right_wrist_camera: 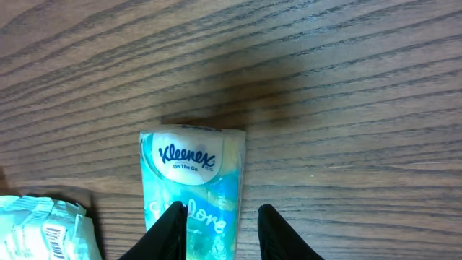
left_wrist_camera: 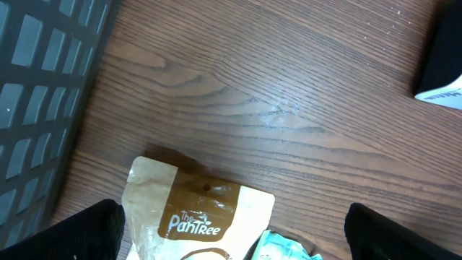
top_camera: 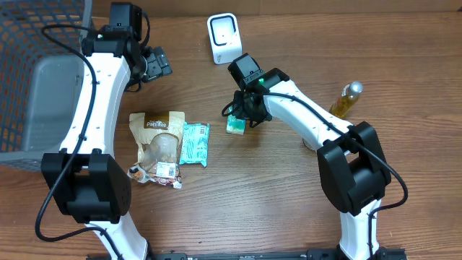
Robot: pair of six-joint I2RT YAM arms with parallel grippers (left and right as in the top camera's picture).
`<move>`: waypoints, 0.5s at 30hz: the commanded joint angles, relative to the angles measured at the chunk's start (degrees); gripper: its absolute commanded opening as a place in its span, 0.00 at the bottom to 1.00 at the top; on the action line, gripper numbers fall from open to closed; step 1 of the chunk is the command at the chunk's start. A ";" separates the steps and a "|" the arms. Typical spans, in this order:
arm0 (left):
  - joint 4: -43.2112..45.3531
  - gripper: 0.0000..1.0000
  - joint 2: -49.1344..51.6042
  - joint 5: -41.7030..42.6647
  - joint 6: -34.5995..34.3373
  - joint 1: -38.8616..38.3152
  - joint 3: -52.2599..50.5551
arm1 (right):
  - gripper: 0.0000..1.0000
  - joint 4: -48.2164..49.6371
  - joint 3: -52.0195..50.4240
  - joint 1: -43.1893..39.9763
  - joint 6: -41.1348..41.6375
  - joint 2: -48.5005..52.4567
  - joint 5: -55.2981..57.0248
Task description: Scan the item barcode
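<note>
Right wrist: teal Kleenex pack (right_wrist_camera: pixel 193 180)

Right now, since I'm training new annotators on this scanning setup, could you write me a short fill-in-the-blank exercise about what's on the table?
1. The right gripper has its fingers above a pack branded ___.
2. The brown pouch reads "The ___".
3. The left gripper holds nothing; its jaws stand ___.
4. The bottle stands on the ___ arm's side.
Missing words: Kleenex; PanTree; open; right.
</note>
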 commanded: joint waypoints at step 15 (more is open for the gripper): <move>0.02 1.00 -0.66 0.28 -0.59 -0.42 1.07 | 0.30 5.01 -4.83 0.26 4.22 -0.59 -0.52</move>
